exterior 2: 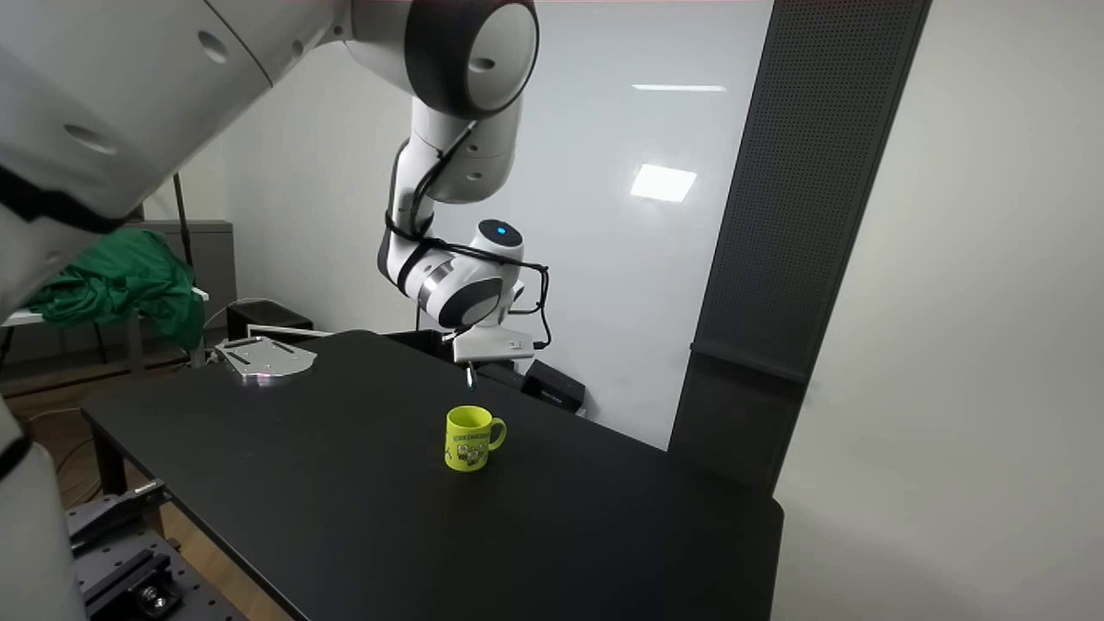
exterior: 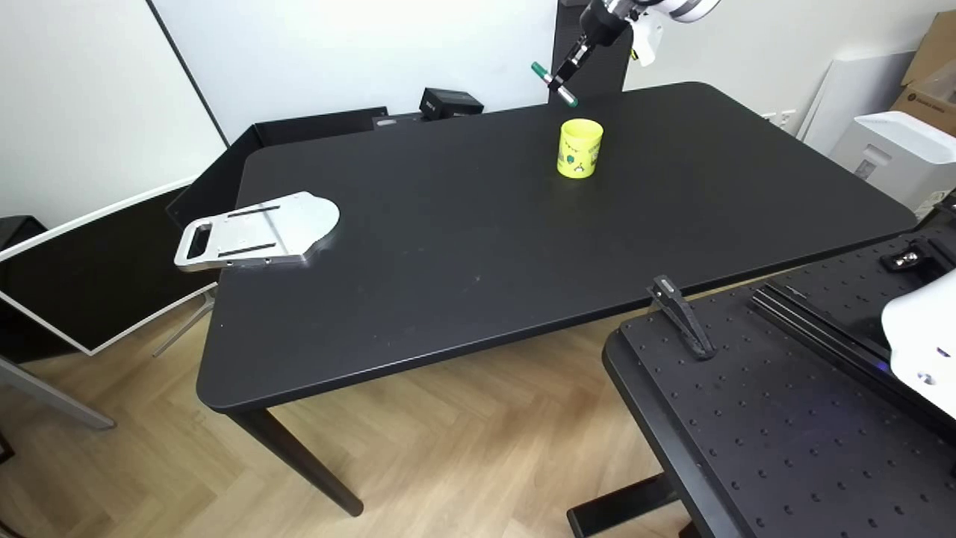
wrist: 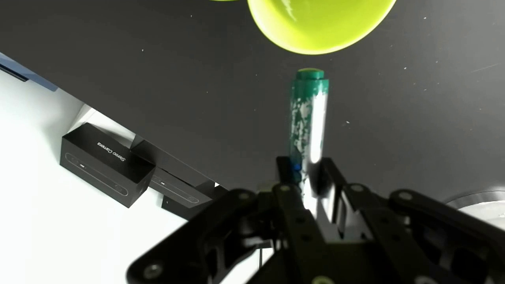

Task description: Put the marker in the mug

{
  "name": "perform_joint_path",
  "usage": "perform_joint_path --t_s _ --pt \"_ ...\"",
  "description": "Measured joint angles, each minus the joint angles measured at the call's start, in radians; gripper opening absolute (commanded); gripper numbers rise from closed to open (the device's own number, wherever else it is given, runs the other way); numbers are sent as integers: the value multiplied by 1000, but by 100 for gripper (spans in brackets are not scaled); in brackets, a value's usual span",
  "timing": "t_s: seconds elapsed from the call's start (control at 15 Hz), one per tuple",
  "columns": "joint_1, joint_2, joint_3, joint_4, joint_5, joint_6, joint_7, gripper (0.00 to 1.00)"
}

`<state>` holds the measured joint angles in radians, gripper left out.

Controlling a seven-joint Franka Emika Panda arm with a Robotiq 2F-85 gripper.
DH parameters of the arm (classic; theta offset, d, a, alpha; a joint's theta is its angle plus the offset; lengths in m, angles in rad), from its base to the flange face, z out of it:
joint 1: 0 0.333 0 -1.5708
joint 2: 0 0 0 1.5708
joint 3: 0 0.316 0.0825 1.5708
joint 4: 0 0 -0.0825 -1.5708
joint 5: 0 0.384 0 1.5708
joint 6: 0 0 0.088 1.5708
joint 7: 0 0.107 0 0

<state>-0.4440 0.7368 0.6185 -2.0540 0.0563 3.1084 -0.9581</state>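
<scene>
One marker point(wrist: 309, 114), and you have it: your gripper point(wrist: 305, 171) is pinched tight on its barrel, jaws apart only by the marker's own thickness. What a stretch from your arm point(exterior 2: 473, 159): raised high over the table point(exterior: 418, 246), bent at the top, the forearm hanging down and its end crooked toward the gripper, black cables point(exterior 2: 421, 194) strapped along it, a blue light point(exterior 2: 501, 230) glowing near the wrist. The marker is up in the air, tilted, green at both ends, its lower tip slanting toward the yellow mug point(exterior: 579, 153). In your wrist view a dark strip of tabletop shows between tip and rim, so you have it outside the mug, near but apart. The mug stands upright.

Now your surface: matte black, pale specks close up, a flat silver plate point(exterior: 295, 224) well apart from the mug and jutting past the edge. Black boxes point(wrist: 106, 161) sit beyond another edge, one lettered Stereo Camera. Behind, a glossy white panel point(exterior 2: 621, 285) catches bright reflections beside a dark perforated panel point(exterior 2: 819, 190). Green cloth point(exterior 2: 129, 280) slumps far off; herringbone wood floor point(exterior: 463, 441) shows below.
</scene>
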Motion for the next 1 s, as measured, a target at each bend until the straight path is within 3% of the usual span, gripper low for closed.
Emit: perform_joint_path --t_s 1.0 --pt "-66 78 32 -7 -94 23 51 5"
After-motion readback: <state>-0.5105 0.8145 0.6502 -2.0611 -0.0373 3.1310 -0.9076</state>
